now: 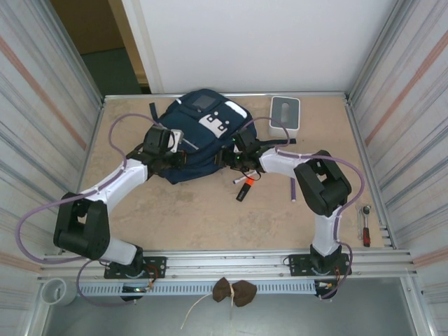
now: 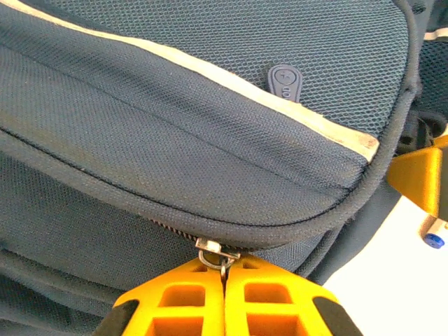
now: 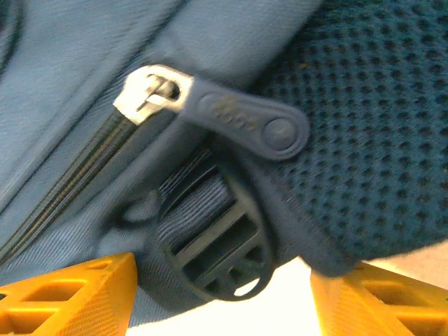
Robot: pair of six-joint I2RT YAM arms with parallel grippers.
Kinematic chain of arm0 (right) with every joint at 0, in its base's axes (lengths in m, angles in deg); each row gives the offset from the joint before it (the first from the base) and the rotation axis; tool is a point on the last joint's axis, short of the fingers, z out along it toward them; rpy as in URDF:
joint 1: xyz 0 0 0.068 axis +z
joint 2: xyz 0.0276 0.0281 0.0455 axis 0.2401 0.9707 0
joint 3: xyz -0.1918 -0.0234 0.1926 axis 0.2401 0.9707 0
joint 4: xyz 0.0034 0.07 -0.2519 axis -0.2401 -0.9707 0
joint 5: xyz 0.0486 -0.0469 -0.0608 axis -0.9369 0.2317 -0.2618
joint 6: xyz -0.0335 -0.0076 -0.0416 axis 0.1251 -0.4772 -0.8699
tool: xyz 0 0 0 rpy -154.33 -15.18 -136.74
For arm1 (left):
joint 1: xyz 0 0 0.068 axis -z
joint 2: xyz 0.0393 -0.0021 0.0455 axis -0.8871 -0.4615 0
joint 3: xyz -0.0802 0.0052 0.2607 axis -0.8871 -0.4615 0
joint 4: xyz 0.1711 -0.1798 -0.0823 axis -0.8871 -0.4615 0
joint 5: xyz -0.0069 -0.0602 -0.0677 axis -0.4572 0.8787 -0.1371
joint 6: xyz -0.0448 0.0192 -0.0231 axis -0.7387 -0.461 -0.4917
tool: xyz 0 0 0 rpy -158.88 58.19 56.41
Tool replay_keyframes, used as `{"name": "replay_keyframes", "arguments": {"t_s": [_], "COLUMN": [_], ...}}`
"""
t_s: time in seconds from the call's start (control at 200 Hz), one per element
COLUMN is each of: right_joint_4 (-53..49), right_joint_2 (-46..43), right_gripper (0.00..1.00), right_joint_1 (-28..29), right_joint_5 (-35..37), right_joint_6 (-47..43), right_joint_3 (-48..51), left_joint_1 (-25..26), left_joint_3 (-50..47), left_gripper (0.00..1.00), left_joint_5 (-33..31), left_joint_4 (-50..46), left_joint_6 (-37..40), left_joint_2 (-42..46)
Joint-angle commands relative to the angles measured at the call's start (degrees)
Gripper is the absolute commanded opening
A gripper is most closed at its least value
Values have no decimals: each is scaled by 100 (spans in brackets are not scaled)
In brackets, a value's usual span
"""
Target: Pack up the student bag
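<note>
Where the orange fingers (image 2: 182, 304) of the left gripper (image 2: 224, 294) press together, they pinch the metal zipper pull (image 2: 211, 250) of the student bag (image 2: 210, 126). The right gripper (image 3: 224, 287) has its jaws apart, one on either side of a black buckle (image 3: 210, 245) below a blue zipper tab (image 3: 245, 122). The bag lies mid-width at the far edge of the table (image 1: 210, 217). A white box (image 1: 285, 115) sits just right of it, and pens (image 1: 245, 187) lie near its right side.
</note>
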State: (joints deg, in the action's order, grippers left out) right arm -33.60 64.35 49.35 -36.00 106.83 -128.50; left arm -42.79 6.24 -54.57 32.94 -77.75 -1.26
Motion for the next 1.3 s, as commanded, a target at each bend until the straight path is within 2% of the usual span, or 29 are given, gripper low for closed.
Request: {"name": "replay_keyframes", "arguments": {"t_s": [0.0,0.055,0.095,0.16,0.271,0.316,0.366,0.461,0.601,0.721,0.947,1.057,1.137,1.232,1.297], "right_joint_4": [702,785,866,932,745,589,377,-141,-698,-1215,-1607,-1894,-2140,-2082,-1736], "right_joint_2": [161,243,296,353,334,274,221,217,279,440,1254,1725,1768,1291,788], "right_gripper": [64,62,58,44,16,8,4,1,1,1,7,17,29,41,48], "right_joint_1": [-97,-104,-125,-198,-434,-523,-626,-830,-1093,-1276,-1472,-1431,-1424,-1450,-1439], "right_joint_5": [-55,-164,-216,-296,-294,-222,-219,-295,-485,-619,-890,-1043,-949,-770,-891], "right_joint_6": [593,607,616,589,349,165,-74,-539,-1059,-1500,-1586,-1488,-1508,-1526,-1455], "right_joint_3": [65,-24,-46,-56,-28,-14,-58,-284,-621,-1070,-2254,-3149,-3517,-3126,-2431], "left_joint_1": [90,118,145,178,233,251,268,271,269,269,485,540,629,793,831], "left_joint_3": [-122,-162,-176,-196,-206,-216,-203,-192,-59,10,-59,-16,165,396,485], "left_gripper": [0,0,0,0,0,0,0,0,0,0,0,0,0,0,0], "left_joint_5": [-125,-120,-170,-305,-673,-865,-1134,-1658,-2382,-2582,-1343,-651,-452,-530,-546], "left_joint_4": [123,161,162,146,20,-32,-120,-243,-537,-668,-404,-54,55,74,89], "left_joint_6": [-242,-267,-282,-286,-253,-208,-153,-67,32,63,-29,-253,-363,-378,-397], "left_joint_2": [318,335,327,318,333,344,346,314,180,114,221,125,-55,-274,-376]}}
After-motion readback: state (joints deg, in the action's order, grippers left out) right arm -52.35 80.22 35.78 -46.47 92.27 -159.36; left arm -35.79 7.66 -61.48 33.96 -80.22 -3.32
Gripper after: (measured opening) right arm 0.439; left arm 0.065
